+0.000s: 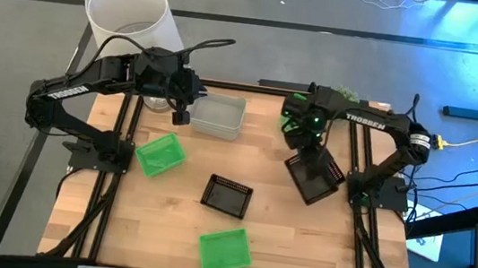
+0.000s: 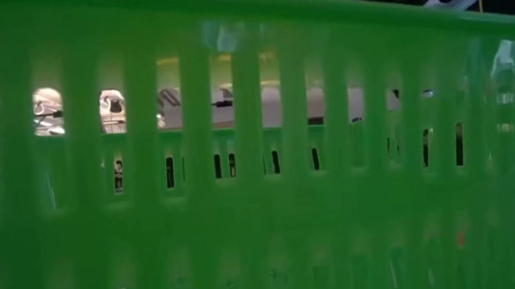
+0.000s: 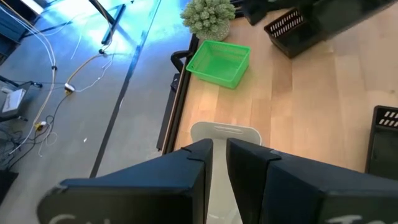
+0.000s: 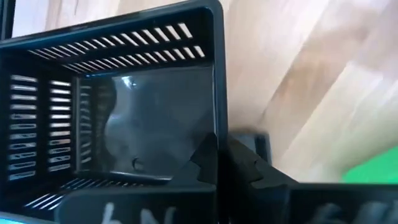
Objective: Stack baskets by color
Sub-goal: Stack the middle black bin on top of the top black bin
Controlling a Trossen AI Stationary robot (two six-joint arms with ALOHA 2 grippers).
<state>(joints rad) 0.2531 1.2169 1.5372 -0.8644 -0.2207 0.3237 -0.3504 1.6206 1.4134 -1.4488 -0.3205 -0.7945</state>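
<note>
My left gripper (image 1: pixel 182 117) is at the far left, shut and empty above a translucent grey-white basket (image 1: pixel 219 116). My right gripper (image 1: pixel 307 151) is at the right, shut on a black basket (image 1: pixel 313 177) that hangs tilted beneath it. A green basket (image 3: pixel 219 62) lies on the table by the right arm's side, next to the plant ball. Flat on the table lie a second green basket (image 1: pixel 160 154), another black basket (image 1: pixel 227 196) and a third green basket (image 1: pixel 226 250). The wall of that near one (image 2: pixel 241 166) fills the low view. My left gripper is above the translucent basket with nothing between its two fingers (image 3: pixel 193 162). It hangs at the basket's left end, slanting down. The basket's underside is hidden, so whether it rests on the table cannot be told. My right gripper pinches one side wall of the black basket near a corner (image 4: pixel 216 127). One finger is inside the basket and one outside, pointing steeply down. The basket hangs tilted below the fingers, its open side turned toward the wrist.
A large white bin (image 1: pixel 131 13) stands beyond the table's far left corner. A fuzzy green plant ball (image 1: pixel 347 94) sits at the far right edge. Bare wood shows between the loose baskets in the table's middle (image 1: pixel 183 227).
</note>
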